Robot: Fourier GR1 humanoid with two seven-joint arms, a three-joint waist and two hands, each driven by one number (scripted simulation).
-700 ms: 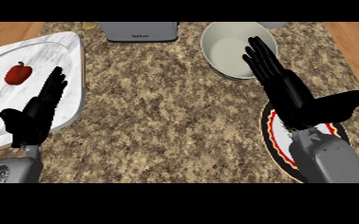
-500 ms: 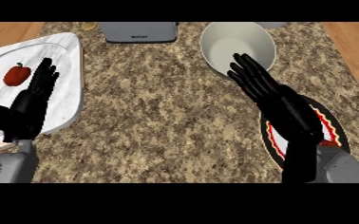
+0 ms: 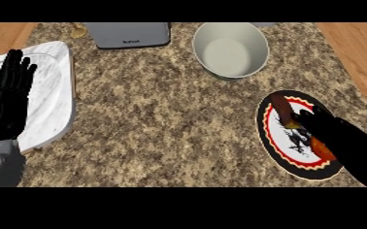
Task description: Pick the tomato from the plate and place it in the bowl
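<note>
The white bowl stands empty at the back, right of centre. My left hand is open with fingers straight, lying over the white marble tray at the left edge. The red tomato does not show; the left hand covers the part of the tray where it lay. My right hand is low at the right, open, over a round plate with a black and red rim. A brown-orange item lies on that plate just beyond the fingers.
A grey toaster stands at the back edge, left of the bowl. A small yellow thing lies beside it. Speckled granite counter stretches between tray and plate. Wooden surface shows at both upper corners.
My right hand has drawn back from the bowl to the rimmed plate at the lower right. My left hand has moved up over the tray and now hides the tomato.
</note>
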